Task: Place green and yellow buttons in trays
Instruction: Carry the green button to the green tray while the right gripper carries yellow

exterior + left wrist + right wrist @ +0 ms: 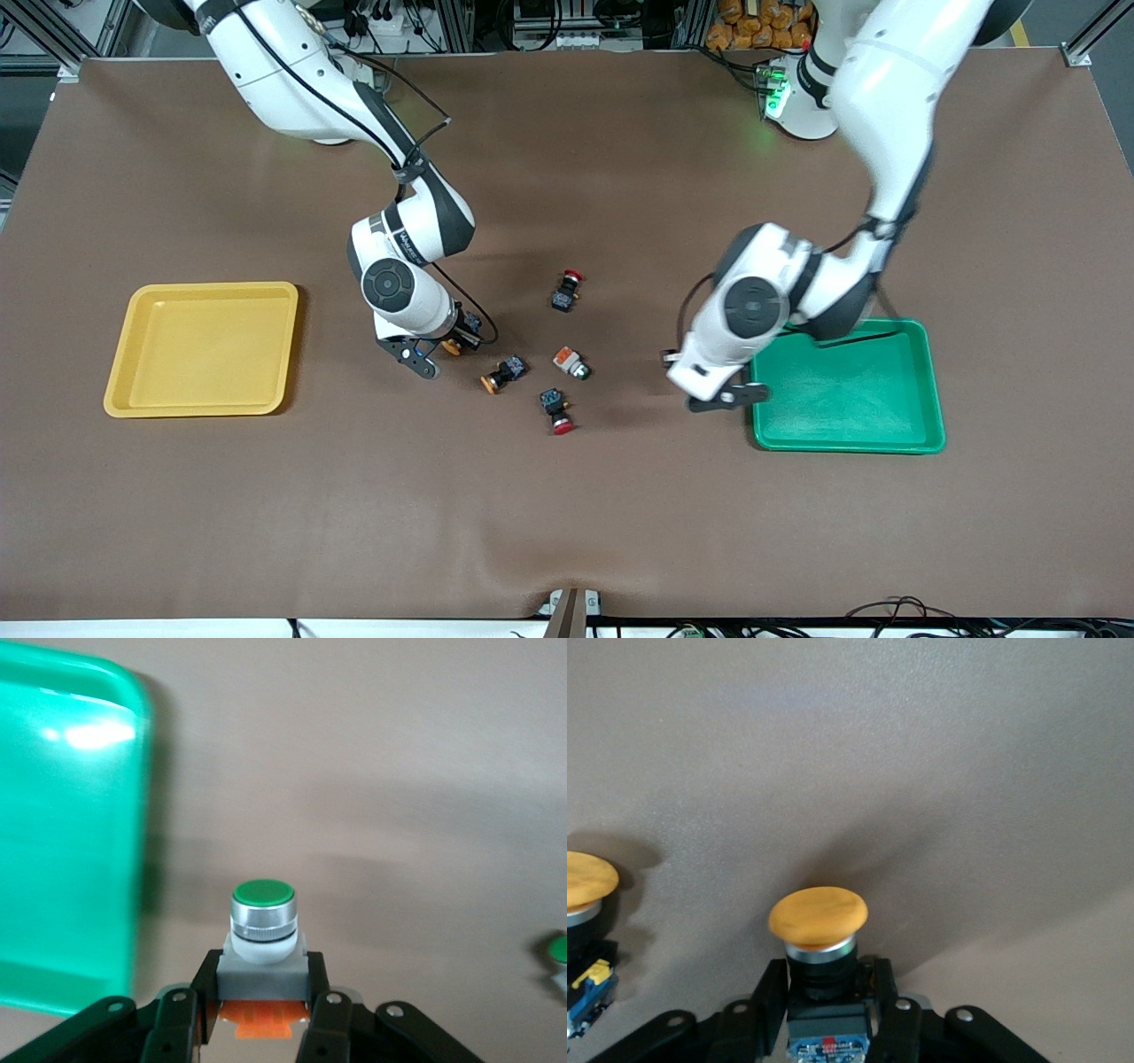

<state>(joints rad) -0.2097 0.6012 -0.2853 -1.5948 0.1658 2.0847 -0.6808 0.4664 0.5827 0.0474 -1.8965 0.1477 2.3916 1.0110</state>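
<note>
Brown bench [567, 514] covering carries everything I log; I use the green tray [846, 425] as my landmark. I read the left gripper [262, 1014] as up in the air over bare bench just beside the green tray's rim, at the edge toward the right arm's end. In the left wrist view its fingers [177, 1028] are clamped on a green-capped button [263, 921]: white body and orange block between the pads, green cap pointing away from the wrist. I see the right gripper [824, 1019] over the bench well apart from the green tray, toward the right arm's end, between the loose switches and the yellow tray [202, 350]. Its fingers [757, 1019] are clamped on a yellow-capped button [819, 930], black-and-blue body in the grip, cap outward. Four switches lie loose on the bench between the two grippers, all well apart from the green tray. A second green-capped button [571, 363] lies on its side, closest of the four to the green tray. A second yellow-capped button [503, 373] lies just beside it, toward the right arm's end, also tipped over. One red-capped switch [567, 290] sits farther from the front camera than those two; another red-capped switch [557, 412] sits nearer to it. Both trays hold no button that I can see. The yellow tray lies at the right arm's end of the bench, well apart from the green tray.
</note>
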